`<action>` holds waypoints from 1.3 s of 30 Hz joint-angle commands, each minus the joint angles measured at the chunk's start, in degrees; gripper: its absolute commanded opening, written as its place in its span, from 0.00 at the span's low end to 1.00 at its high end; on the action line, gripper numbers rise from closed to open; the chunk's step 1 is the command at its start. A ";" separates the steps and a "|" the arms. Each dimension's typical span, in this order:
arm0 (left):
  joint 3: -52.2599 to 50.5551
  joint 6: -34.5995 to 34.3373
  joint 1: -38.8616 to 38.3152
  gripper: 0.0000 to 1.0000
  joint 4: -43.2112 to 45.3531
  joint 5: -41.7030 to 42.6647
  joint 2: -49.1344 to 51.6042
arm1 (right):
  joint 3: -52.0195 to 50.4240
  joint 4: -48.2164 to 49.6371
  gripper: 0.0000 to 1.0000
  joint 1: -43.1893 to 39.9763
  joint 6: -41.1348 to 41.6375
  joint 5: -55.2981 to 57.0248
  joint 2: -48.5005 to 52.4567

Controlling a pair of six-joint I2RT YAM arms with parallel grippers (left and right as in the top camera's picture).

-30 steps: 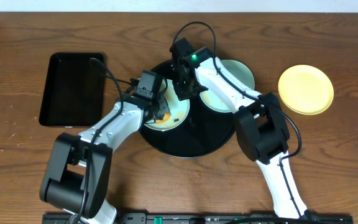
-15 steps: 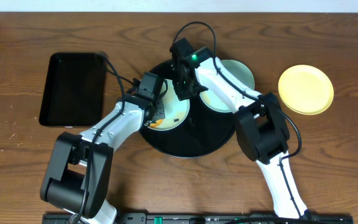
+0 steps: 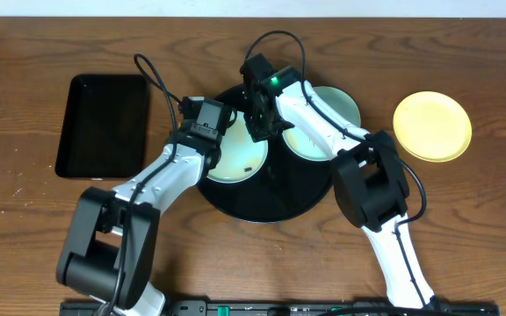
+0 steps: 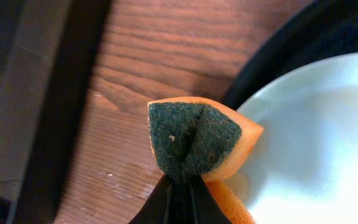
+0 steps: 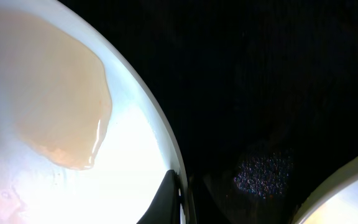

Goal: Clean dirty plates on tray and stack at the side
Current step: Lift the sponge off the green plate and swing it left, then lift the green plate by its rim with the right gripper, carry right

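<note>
The round black tray (image 3: 275, 197) holds two pale mint plates. My right gripper (image 5: 182, 186) is shut on the rim of the left plate (image 3: 235, 160), seen from overhead at the plate's right edge. A tan sauce film (image 5: 55, 112) lies on this plate (image 5: 123, 162). My left gripper (image 4: 182, 186) is shut on an orange sponge with a green scrub face (image 4: 191, 140), at the plate's left edge (image 4: 316, 137) over the tray rim (image 4: 272, 53). The second plate (image 3: 341, 105) lies partly under the right arm. A yellow plate (image 3: 432, 125) sits on the table to the right.
A rectangular black tray (image 3: 104, 123) lies on the wooden table to the left of the round tray. Both arms reach in from the near edge and cross over the round tray. Cables loop above both wrists.
My left gripper has carried the sponge from the middle of the left plate up and left to its edge. The sponge's orange, seen earlier from overhead, is now hidden under the gripper. The right arm has not moved.
</note>
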 commanded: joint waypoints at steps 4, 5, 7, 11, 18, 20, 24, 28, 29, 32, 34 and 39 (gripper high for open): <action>0.26 -4.55 0.68 0.07 -1.81 0.87 -13.44 | -0.07 -0.50 0.01 1.07 0.50 1.90 1.33; 0.26 -5.60 0.81 0.08 -2.29 2.14 -15.65 | 0.70 -0.96 0.01 0.90 0.52 2.16 1.33; 0.24 -6.64 1.03 0.07 -3.13 5.40 -18.97 | 2.51 -2.12 0.01 0.70 0.50 2.89 1.31; 0.22 -6.60 1.18 0.08 -7.06 10.47 -22.45 | 8.17 -5.66 0.01 0.55 0.48 7.52 1.14; -0.31 -7.82 1.18 0.08 -16.85 10.73 -22.29 | 21.55 -14.14 0.01 1.03 -1.03 17.88 1.11; -0.31 -10.10 1.18 0.08 -17.75 10.73 -22.29 | 24.92 -16.31 0.01 1.38 -1.03 21.42 1.11; -0.31 -15.04 1.18 0.08 -17.75 10.75 -22.29 | 30.42 -20.28 0.01 2.14 -1.03 28.87 1.11; -0.31 -15.63 1.18 0.08 -17.49 10.78 -22.29 | 33.68 -22.84 0.01 3.50 -1.03 37.62 1.11; -0.31 -15.63 1.16 0.08 -17.53 10.78 -22.29 | 34.32 -23.37 0.01 3.93 -1.03 40.09 1.11; -0.31 -15.63 1.16 0.08 -17.73 10.78 -22.29 | 35.58 -24.68 0.01 5.68 -1.03 46.90 1.11; -0.33 -15.63 1.18 0.08 -17.70 10.78 -22.29 | 36.04 -25.38 0.01 6.73 -1.03 49.03 1.11; -0.33 -15.63 1.18 0.08 -17.70 10.75 -22.29 | 36.11 -27.02 0.01 8.85 -1.70 53.68 1.11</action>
